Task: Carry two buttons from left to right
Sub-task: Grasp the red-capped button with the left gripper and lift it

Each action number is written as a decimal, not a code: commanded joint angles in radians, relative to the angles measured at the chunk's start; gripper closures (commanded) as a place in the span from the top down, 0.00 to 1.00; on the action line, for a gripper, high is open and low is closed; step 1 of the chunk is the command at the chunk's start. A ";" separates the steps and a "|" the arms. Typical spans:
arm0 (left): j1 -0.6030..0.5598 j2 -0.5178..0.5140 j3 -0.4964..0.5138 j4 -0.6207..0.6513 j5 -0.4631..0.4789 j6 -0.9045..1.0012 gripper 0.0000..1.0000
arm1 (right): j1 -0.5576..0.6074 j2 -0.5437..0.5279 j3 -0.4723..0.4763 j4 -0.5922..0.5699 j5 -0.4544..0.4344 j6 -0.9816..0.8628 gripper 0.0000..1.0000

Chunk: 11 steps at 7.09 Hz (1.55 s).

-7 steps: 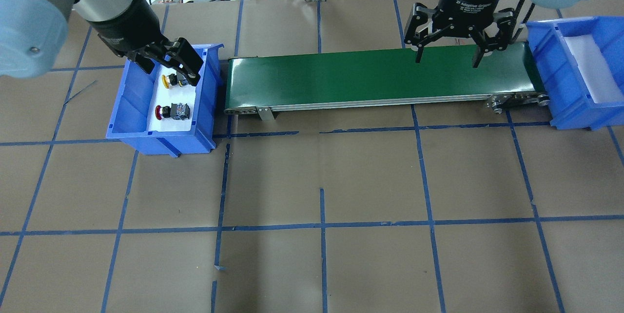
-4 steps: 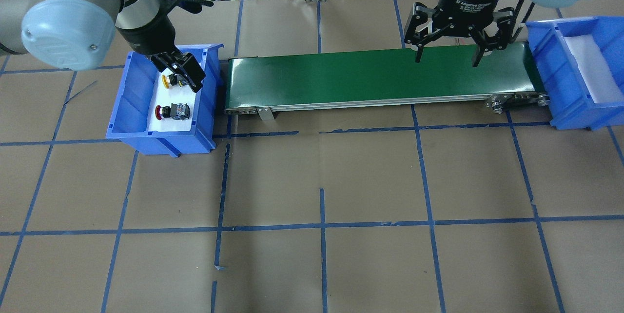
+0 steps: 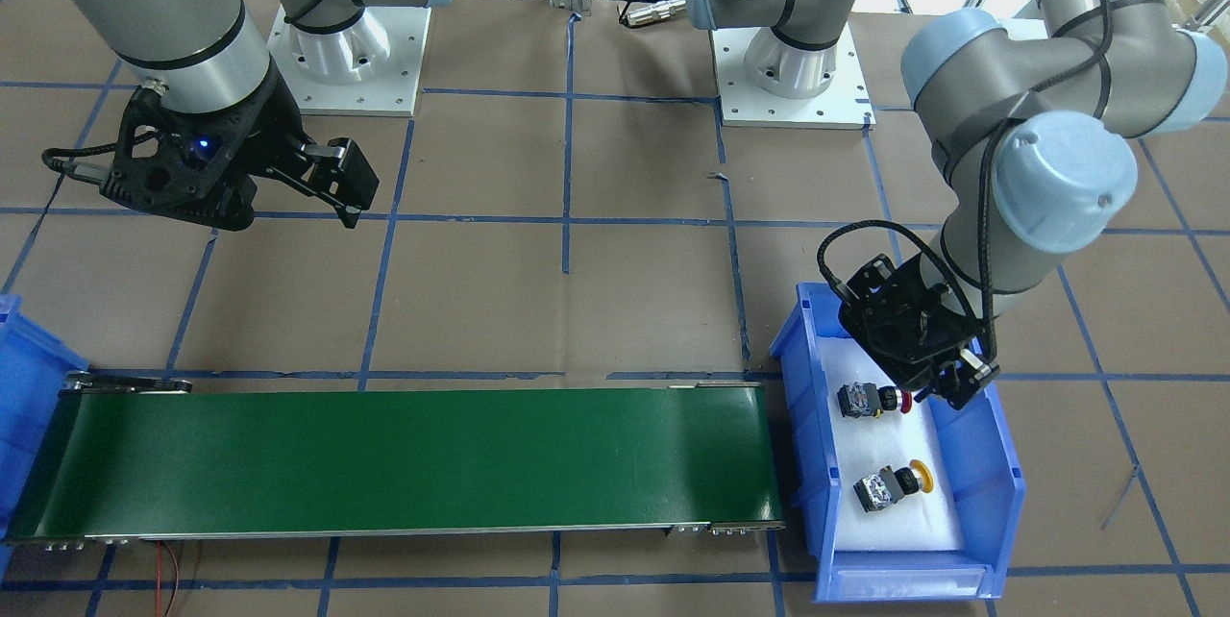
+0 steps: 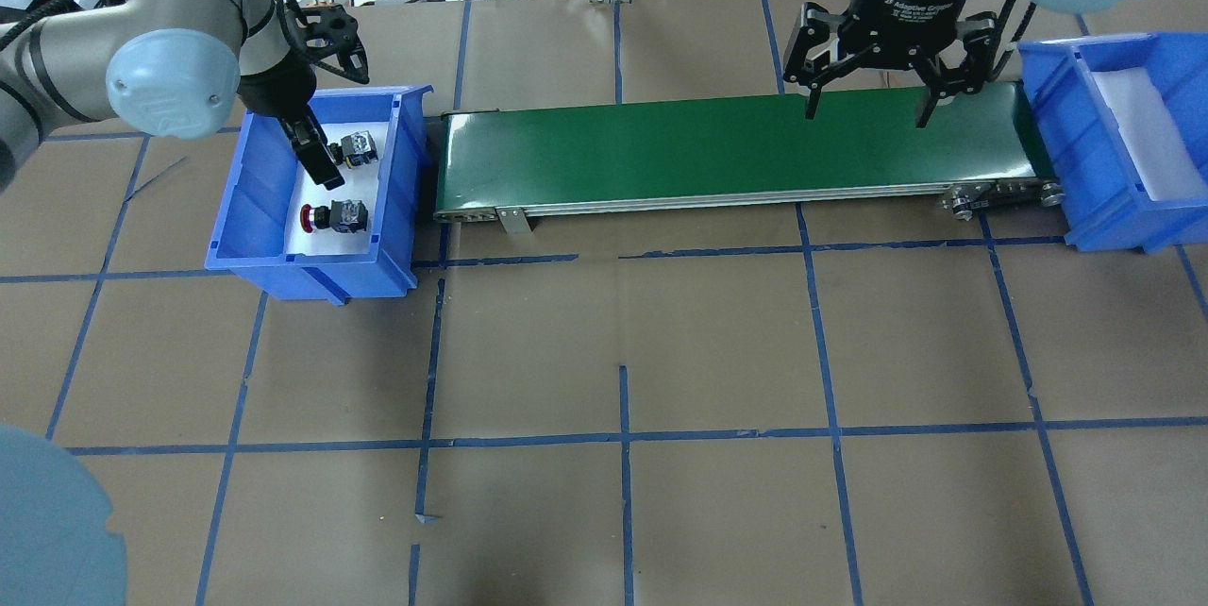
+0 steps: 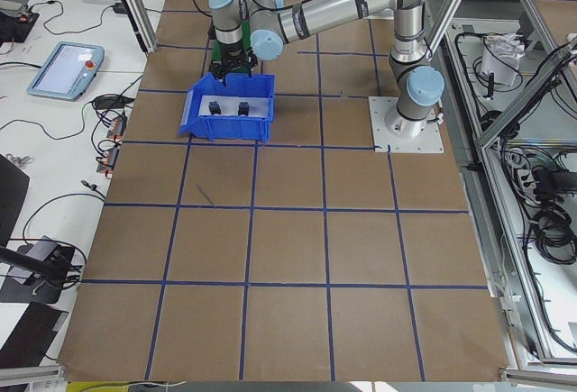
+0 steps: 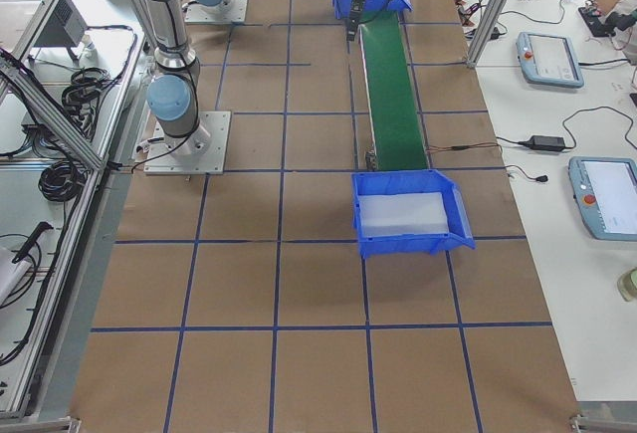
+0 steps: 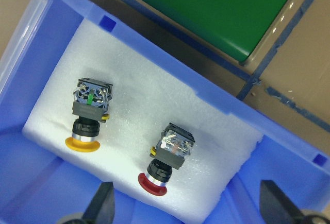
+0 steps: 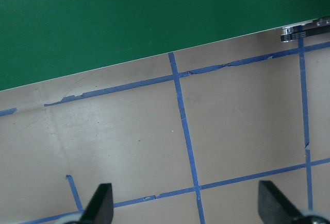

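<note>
Foam (image 7: pixel 149 92), white and flat, lines the floor of a blue plastic bin (image 4: pixel 253 210) at the left of the overhead view. Both switches lie on it on their sides, apart from each other. In the left wrist view the yellow-capped push-button switch (image 7: pixel 90 113) sits left of centre. The red-capped push-button switch (image 7: pixel 167 159) lies lower and nearer the middle. Each has its mushroom cap toward the bottom of the frame and its grey-silver contact block toward the top.

The left gripper (image 7: pixel 188 211) hangs above the bin with its jaws spread wide and nothing between them. Its two dark fingertips (image 7: pixel 103 206) show at the bottom of that frame, and the red cap lies just above the line between them, nearer the left tip. The fingers touch neither switch. In the overhead view one finger covers the yellow cap.

A long green conveyor belt (image 4: pixel 736 148) runs from just right of this bin across the upper middle of the overhead view. It ends at a second blue plastic bin (image 4: pixel 1085 181), also foam-lined, at the right edge. The right gripper (image 4: pixel 864 115) hangs over the table beside the belt's right part, jaws wide open and holding nothing. Its wrist view shows the belt along the top, with brown paper table covering (image 8: pixel 129 141) crossed by blue tape lines (image 8: pixel 183 126) below.
</note>
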<state>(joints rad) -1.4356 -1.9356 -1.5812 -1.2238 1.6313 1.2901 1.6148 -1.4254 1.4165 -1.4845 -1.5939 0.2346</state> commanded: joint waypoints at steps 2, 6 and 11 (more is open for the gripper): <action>0.023 -0.088 -0.005 0.018 -0.007 0.207 1.00 | -0.003 0.002 -0.004 -0.002 0.000 -0.012 1.00; 0.023 -0.141 -0.019 0.015 -0.002 0.213 1.00 | -0.003 0.002 -0.007 -0.002 0.000 -0.011 1.00; 0.023 -0.170 -0.025 0.033 -0.007 0.212 0.60 | -0.003 0.000 -0.007 -0.002 0.000 -0.008 1.00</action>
<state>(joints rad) -1.4128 -2.0992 -1.6086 -1.1996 1.6220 1.5024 1.6122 -1.4237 1.4097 -1.4863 -1.5938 0.2257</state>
